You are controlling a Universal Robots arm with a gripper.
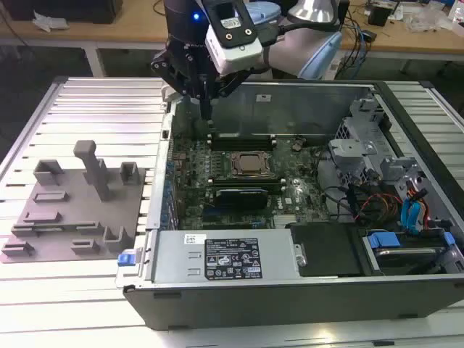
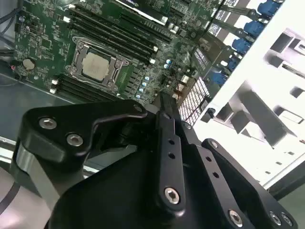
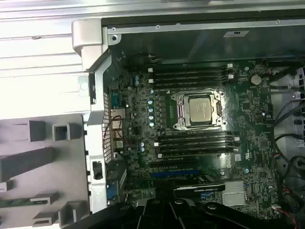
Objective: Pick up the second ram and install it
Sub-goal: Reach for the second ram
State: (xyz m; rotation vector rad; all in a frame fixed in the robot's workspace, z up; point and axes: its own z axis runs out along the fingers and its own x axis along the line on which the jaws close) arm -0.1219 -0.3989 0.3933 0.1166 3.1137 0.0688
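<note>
Arm reaches down from above into open computer case [image 1: 304,290], wrist vertical, gripper [image 1: 206,110] pointing straight down over far corner of motherboard [image 1: 190,185]. Fingers [image 2: 167,129] pressed together, nothing between them. Tips hang well above board, not touching. Processor socket [image 1: 250,164] lies near gripper, toward exterior view's right and nearer camera. Second ram [image 3: 19,202] in first wrist view: thin green stick lying flat in gray fixture [image 1: 72,217] outside case, beyond case side wall, well apart from gripper.
</note>
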